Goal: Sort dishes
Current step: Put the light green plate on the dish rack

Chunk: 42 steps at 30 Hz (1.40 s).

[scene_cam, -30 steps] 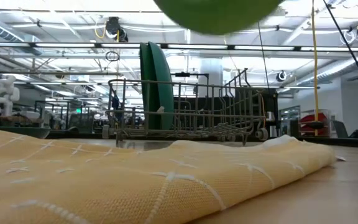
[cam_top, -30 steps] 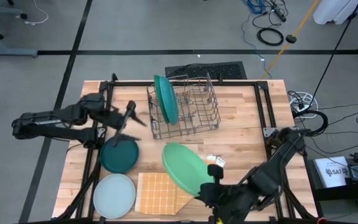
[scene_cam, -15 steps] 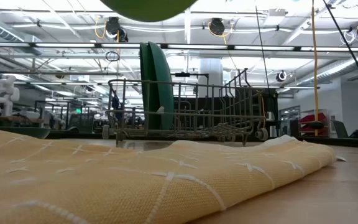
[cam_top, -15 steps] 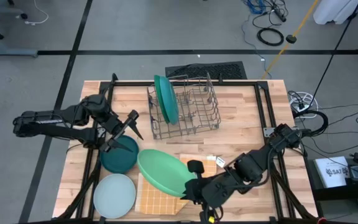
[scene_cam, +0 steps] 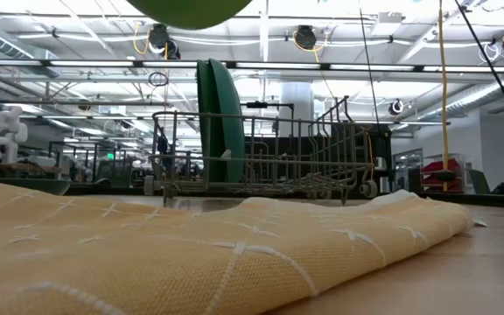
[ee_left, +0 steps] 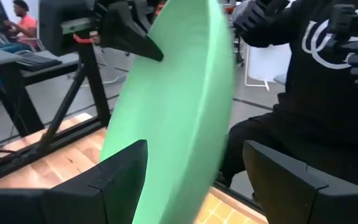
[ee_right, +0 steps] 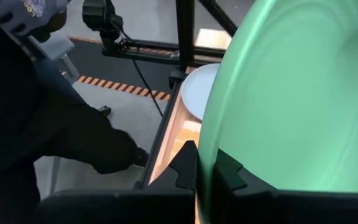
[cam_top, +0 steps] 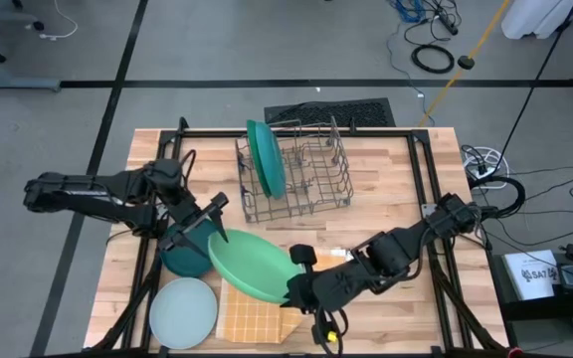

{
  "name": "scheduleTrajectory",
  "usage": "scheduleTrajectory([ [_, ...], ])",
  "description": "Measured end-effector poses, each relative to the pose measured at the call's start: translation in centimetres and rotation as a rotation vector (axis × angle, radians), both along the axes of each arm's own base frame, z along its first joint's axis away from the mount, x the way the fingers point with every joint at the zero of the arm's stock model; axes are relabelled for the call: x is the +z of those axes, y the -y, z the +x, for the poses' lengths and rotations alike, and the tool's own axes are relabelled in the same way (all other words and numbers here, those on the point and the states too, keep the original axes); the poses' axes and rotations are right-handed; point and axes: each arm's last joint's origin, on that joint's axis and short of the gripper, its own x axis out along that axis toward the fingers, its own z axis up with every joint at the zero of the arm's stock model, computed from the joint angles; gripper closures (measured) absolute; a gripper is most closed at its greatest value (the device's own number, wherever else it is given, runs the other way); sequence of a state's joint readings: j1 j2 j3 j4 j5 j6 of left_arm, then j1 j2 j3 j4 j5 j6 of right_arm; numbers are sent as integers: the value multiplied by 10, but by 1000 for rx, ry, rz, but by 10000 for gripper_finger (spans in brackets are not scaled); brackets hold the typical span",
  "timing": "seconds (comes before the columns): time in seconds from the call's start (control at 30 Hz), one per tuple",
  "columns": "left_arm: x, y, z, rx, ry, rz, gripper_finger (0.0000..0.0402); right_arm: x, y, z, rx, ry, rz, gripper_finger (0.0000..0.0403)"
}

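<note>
Since the earlier high view, the light green plate (cam_top: 250,264) has travelled from the table's right-centre to just beside the left gripper (cam_top: 205,216), and the right arm has stretched leftward with it. I read the right gripper (cam_top: 301,288) as clamped on that plate's near rim: the right wrist view shows its dark fingers (ee_right: 188,171) pinching the edge. The left gripper's fingers stand apart with the plate's far edge between them, as the left wrist view shows; whether they touch it I cannot tell. As I judge it, the sorting is under halfway: only two plates, a green and a teal one (cam_top: 264,157), stand upright in the grey wire rack (cam_top: 311,179), while the dark teal plate (cam_top: 187,251) and the pale blue plate (cam_top: 182,312) lie flat on the table's left side, beside the orange checked cloth (cam_top: 252,310). The high view alone gives this whole layout; the low view shows only the carried plate's underside at its upper edge, the rack and the cloth, and both wrist views show a seated person beyond the table.
</note>
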<state>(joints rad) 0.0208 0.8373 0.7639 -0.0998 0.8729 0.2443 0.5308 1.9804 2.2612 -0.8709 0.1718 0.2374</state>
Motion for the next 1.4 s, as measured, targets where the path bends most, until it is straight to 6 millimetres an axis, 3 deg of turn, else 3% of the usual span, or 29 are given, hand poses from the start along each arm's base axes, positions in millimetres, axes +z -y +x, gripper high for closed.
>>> scheduleTrajectory([
  [0.2, -1, 0, 5, 10, 11, 8, 178, 1, 5, 3, 13, 7, -3, 403],
  [0.53, -2, 4, 1, -155, 110, 73, 377, 4, 7, 4, 12, 37, -10, 382],
  [0.73, -2, 4, 1, -141, 130, 88, 377, 6, 7, 5, -77, 76, -37, 335],
  [0.93, -3, 2, -5, -62, 58, 79, 377, 8, 9, 0, -160, 98, -119, 256],
  [1.17, -1, -1, -35, 132, -84, 45, 377, 25, 17, -31, -284, 102, -258, 184],
  [1.4, 19, -9, -74, 487, -28, -124, 377, 34, 22, -55, -407, 123, -474, 180],
])
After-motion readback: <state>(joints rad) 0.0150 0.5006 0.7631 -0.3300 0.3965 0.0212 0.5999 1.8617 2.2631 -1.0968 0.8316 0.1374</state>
